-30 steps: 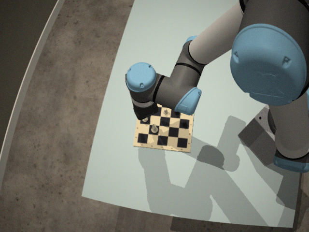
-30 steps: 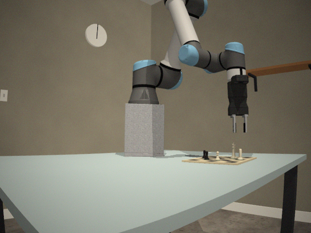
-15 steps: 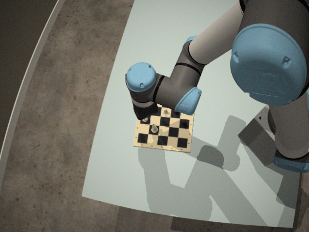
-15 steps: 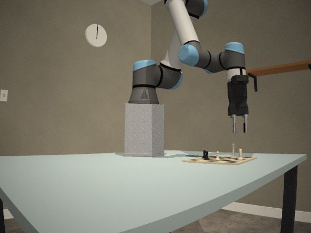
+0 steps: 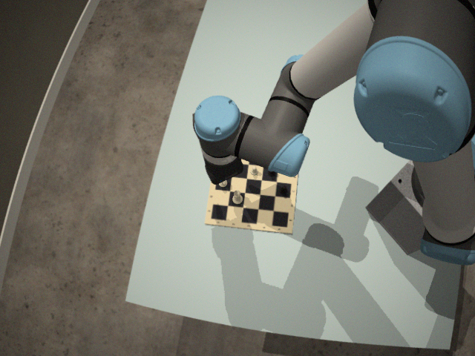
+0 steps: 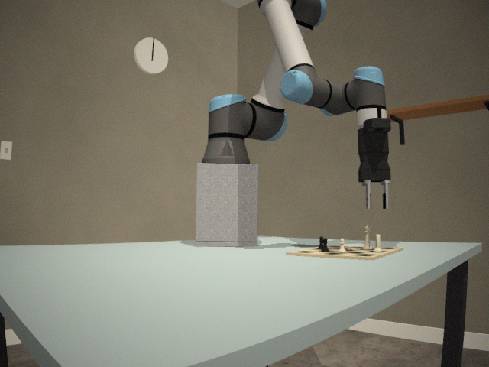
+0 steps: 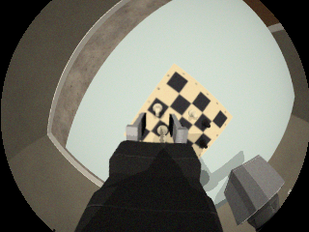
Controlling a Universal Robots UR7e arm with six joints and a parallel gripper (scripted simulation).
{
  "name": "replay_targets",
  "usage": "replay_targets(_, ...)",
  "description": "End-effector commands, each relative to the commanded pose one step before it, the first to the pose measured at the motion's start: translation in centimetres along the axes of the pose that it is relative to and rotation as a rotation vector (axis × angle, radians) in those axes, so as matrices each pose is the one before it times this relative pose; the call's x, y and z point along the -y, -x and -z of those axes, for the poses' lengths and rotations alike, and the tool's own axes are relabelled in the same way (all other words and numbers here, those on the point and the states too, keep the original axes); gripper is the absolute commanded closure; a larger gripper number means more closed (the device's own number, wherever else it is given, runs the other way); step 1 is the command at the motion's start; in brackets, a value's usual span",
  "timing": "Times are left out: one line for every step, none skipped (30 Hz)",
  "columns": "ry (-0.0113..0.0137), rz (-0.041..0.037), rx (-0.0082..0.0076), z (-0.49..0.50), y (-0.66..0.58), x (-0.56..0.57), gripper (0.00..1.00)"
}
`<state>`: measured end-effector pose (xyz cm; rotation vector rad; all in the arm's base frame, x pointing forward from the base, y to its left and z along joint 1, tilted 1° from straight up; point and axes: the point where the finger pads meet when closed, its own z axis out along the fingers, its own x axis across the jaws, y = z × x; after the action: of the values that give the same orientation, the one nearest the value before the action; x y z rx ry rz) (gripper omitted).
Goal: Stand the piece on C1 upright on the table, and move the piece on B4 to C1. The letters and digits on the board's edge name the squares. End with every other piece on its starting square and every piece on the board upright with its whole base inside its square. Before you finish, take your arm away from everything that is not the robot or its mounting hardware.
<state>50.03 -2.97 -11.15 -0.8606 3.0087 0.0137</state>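
Observation:
A small chessboard [image 6: 347, 251] lies on the pale table; it also shows from above [image 5: 253, 201]. Three white pieces stand upright on it: a tall one [image 6: 367, 237], a shorter one [image 6: 377, 242] beside it, and a pawn [image 6: 342, 245]. Two black pieces [image 6: 322, 244] stand at the board's end nearer the arm's base. My gripper [image 6: 376, 206] is open and empty, pointing straight down, well above the two white pieces at the far end. In the wrist view a white piece [image 7: 162, 131] shows between my fingers, far below. I cannot read the square labels.
The arm's grey pedestal [image 6: 226, 204] stands on the table behind the board. The arm's wrist [image 5: 220, 153] hides the board's far left corner from above. The table edge [image 6: 454, 256] runs close past the board.

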Motion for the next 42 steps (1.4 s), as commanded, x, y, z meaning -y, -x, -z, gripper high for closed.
replay_targets(-0.00112,-0.00052,0.00104,0.0107,0.037,0.036,0.27)
replay_targets(0.00000,-0.00031,-0.00002,-0.0244,0.001,0.000,0.27)
replay_targets(-0.00001,-0.00040,-0.00002,-0.0313,0.001,0.000,0.27)
replay_targets(-0.00001,-0.00049,-0.00003,-0.0387,0.001,0.000,0.27)
replay_targets(-0.00001,-0.00059,-0.00003,-0.0465,0.001,0.000,0.27)
replay_targets(-0.00001,-0.00069,-0.00004,-0.0545,0.001,0.000,0.27)
replay_targets(-0.00001,-0.00080,-0.00004,-0.0628,0.001,0.000,0.27)
replay_targets(-0.00001,-0.00090,-0.00005,-0.0712,0.001,0.000,0.27)
replay_targets(-0.00002,-0.00101,-0.00006,-0.0796,0.002,-0.001,0.27)
replay_targets(0.00000,-0.00026,-0.00001,-0.0885,0.002,0.000,0.27)
replay_targets(0.00000,0.00000,0.00000,-0.0969,0.002,0.000,0.27)
replay_targets(0.00000,0.00000,0.00000,-0.1049,0.002,0.000,0.27)
replay_targets(0.00000,0.00000,0.00000,0.0000,0.000,0.000,0.27)
replay_targets(0.00000,0.00000,0.00000,0.0000,0.000,0.000,0.27)
replay_targets(0.00000,0.00000,0.00000,-0.1127,0.002,-0.001,0.27)
replay_targets(0.00000,0.00000,0.00000,-0.1200,0.003,-0.001,0.27)
replay_targets(0.00000,0.00000,0.00000,-0.1265,0.003,0.000,0.27)
replay_targets(0.00000,0.00000,0.00000,-0.1330,0.003,0.000,0.27)
replay_targets(0.00000,0.00000,0.00000,-0.1391,0.003,-0.001,0.27)
replay_targets(0.00000,0.00000,0.00000,-0.1441,0.003,0.000,0.27)
replay_targets(0.00000,0.00000,0.00000,-0.1488,0.004,0.000,0.27)
replay_targets(0.00000,0.00000,0.00000,-0.1530,0.003,-0.001,0.27)
replay_targets(0.00000,0.00000,0.00000,-0.1563,0.004,-0.001,0.27)
replay_targets(0.00000,0.00000,0.00000,-0.1589,0.004,0.000,0.27)
replay_targets(0.00000,0.00000,0.00000,-0.1611,0.003,-0.001,0.27)
replay_targets(0.00000,0.00000,0.00000,-0.1623,0.004,-0.001,0.27)
replay_targets(0.00000,0.00000,0.00000,-0.1628,0.004,0.000,0.27)
replay_targets(0.00000,0.00000,0.00000,-0.1629,0.003,-0.001,0.27)
replay_targets(0.00000,0.00000,0.00000,-0.1618,0.004,0.000,0.27)
replay_targets(0.00000,0.00000,0.00000,0.0000,0.000,0.000,0.27)
replay_targets(0.00000,0.00000,0.00000,0.0000,0.000,0.000,0.27)
replay_targets(0.00000,0.00000,0.00000,-0.1602,0.004,0.000,0.27)
replay_targets(0.00000,0.00000,0.00000,-0.1582,0.003,-0.001,0.27)
replay_targets(0.00000,0.00000,0.00000,-0.1550,0.004,0.000,0.27)
replay_targets(0.00000,0.00000,0.00000,-0.1514,0.004,0.000,0.27)
replay_targets(0.00000,0.00000,0.00000,-0.1474,0.003,-0.001,0.27)
replay_targets(0.00000,0.00000,0.00000,-0.1424,0.003,-0.001,0.27)
replay_targets(0.00000,0.00000,0.00000,-0.1369,0.003,0.000,0.27)
replay_targets(0.00000,0.00000,0.00000,-0.1311,0.003,-0.001,0.27)
replay_targets(0.00000,0.00000,0.00000,-0.1248,0.002,-0.001,0.27)
replay_targets(0.00000,0.00000,0.00000,-0.1176,0.003,0.000,0.27)
replay_targets(0.00000,0.00000,0.00000,-0.1104,0.003,0.000,0.27)
